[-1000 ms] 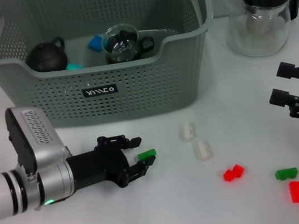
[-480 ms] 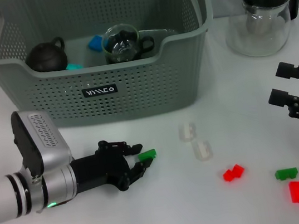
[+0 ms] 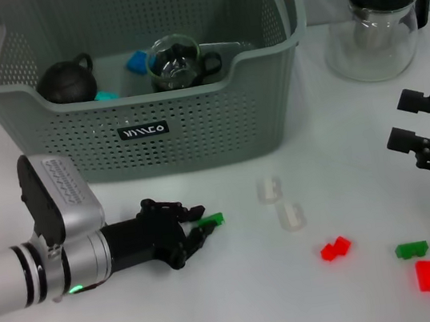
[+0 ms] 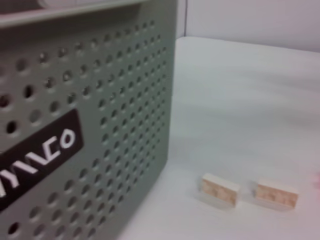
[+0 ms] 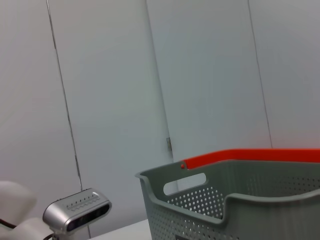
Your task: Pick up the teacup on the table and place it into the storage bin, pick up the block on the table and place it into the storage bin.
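- We are closing our left hand [image 3: 194, 230] on the green block [image 3: 212, 220], low on the counter [image 3: 244, 302], for lifting into the storage bin [image 3: 146, 131].
- Our right hand [image 3: 424, 138] is waiting open, holding nothing.

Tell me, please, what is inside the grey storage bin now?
Inside the storage bin are a dark round teapot, a glass cup with dark handle, and two blue blocks, one partly hidden. The front wall covers the near part of the bin's floor.
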Robot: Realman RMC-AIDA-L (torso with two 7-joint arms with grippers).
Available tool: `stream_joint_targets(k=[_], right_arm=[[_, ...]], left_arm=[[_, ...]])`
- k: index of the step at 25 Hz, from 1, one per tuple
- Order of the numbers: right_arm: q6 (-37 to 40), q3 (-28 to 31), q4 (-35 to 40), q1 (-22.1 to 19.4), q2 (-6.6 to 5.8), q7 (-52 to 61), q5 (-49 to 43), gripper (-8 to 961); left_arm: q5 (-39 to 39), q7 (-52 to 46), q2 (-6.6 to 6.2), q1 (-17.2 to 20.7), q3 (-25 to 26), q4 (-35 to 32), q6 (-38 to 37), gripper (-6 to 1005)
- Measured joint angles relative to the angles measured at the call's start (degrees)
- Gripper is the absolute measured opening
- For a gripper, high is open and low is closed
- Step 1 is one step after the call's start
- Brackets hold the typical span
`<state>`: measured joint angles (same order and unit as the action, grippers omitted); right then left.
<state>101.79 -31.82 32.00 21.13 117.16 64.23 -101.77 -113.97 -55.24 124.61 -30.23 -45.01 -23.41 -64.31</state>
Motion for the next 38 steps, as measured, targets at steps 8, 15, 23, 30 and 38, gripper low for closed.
stream_joint_targets(k=[8, 15, 23, 30, 38], right_arm=[[0.0, 0.0, 0.0, 0.0, 0.0, 0.0, 0.0, 680], [0.3, 0.2, 0.2, -0.1, 0.0, 0.2, 0.0, 678], [0.4, 0.4, 0.2, -0.1, 0.0, 0.3, 0.0, 676], [0.4, 0.4, 0.1, -0.1, 0.0, 0.2, 0.0, 674], [0.5, 0.4, 0.1, -0.1, 0.0, 0.2, 0.0, 672]], left_arm=[[-0.1, -1.9, -0.16, -0.4, -1.7, -0.3, 0.2, 177], [0.0, -8.7, -0.6, 3.3, -1.0, -8.9, -9.4, 150], [-0.4, -21.3, -3.65, 6.5, 8.1, -19.7, -29.1, 122], [-0.3, -26.0, -5.59, 5.5, 16.0, -21.9, -39.3, 107], [1.0, -27.3, -5.41, 4.8, 16.3, -22.2, -39.8, 116]])
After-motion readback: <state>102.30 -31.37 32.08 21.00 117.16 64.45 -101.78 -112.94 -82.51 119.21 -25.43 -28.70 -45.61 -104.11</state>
